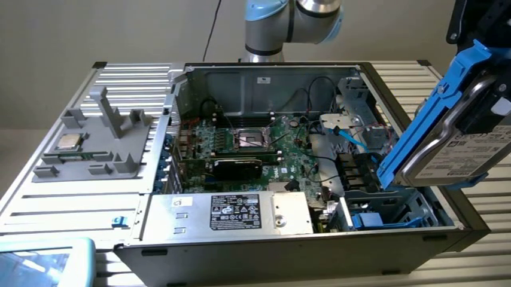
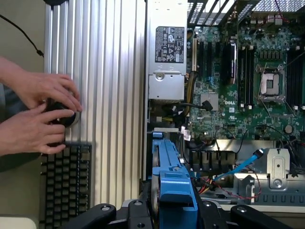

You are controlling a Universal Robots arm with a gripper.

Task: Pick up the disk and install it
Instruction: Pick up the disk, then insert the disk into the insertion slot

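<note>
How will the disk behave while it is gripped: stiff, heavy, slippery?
The disk looks like a metal block, so probably stiff and heavy for its size. Its blue carrier is thin plastic and may flex or slip a little. Held tilted over the case, it could swing if jolted.

disk (image 1: 459,150): silver-grey, white-labelled, blue-framed | motherboard (image 1: 297,159): green | table (image 1: 56,210): silver, ribbed

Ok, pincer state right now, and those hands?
Pincer: closed on the disk, held over the open computer case.
One hand and the other: both on a small black object.
</note>
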